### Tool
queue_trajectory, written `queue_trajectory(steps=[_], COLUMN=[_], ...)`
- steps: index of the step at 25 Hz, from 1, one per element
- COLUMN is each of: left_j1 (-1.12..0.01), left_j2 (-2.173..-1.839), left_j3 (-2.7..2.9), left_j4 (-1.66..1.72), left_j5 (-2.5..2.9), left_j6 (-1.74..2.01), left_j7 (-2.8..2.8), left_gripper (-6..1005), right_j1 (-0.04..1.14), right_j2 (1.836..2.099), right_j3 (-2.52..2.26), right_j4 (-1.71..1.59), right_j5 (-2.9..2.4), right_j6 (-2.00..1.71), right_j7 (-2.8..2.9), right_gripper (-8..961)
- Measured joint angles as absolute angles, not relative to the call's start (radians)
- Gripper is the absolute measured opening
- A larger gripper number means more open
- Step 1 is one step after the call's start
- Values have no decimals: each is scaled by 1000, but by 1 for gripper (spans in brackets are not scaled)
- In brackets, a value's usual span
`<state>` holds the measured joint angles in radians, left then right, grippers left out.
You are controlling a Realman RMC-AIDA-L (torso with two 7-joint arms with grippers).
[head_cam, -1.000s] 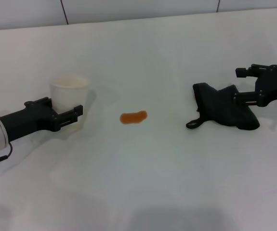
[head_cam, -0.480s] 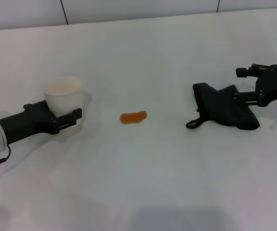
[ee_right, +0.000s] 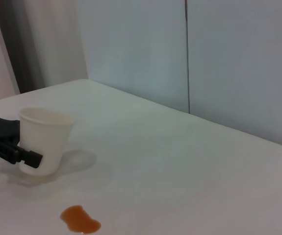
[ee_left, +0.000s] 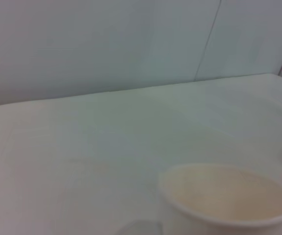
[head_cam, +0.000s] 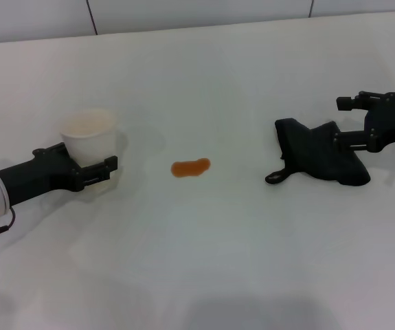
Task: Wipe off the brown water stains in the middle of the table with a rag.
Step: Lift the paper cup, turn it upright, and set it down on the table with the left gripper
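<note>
A small orange-brown stain [head_cam: 191, 167], bean-shaped and wet-looking, sits near the middle of the plain white table [head_cam: 204, 254]. Well off to its right lies the black rag [head_cam: 317, 157], bunched into a lumpy heap flat on the tabletop, with a little loop tag [head_cam: 275, 177] curling out at the edge nearest the stain.

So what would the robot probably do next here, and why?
Probably the right gripper should close on the rag and lift it. The rag lies bunched on the table at that gripper, well apart from the brown water stain, which is unwiped. The left gripper holds a white cup.
</note>
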<state>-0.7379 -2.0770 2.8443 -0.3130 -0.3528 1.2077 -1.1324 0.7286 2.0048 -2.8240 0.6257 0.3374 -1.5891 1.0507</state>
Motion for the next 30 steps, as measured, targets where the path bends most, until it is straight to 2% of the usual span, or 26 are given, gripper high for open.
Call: queue_trajectory(steps=[2,7,30], left_j1=[-737,-738,-758], left_j2=[-2077,-2076,-2074], left_j3=[2844,2844,2846], left_j4=[-314,-314,-369], left_j5=[-353,-353,-326], left_j6=[1208,1204,1253], left_j7=[-1134,-1134,-1190], left_gripper=[733,888,883], right_j1=[729,730,730], right_j2=[2005,2005,2003], right_j3=[-2824,-2824,-2824], right_j4=[625,624,627], right_j5=[337,337,337], right_j6=[-1589,-1589,-1589], right_j7=[1051,1051,1051], right_gripper=[857,858,858])
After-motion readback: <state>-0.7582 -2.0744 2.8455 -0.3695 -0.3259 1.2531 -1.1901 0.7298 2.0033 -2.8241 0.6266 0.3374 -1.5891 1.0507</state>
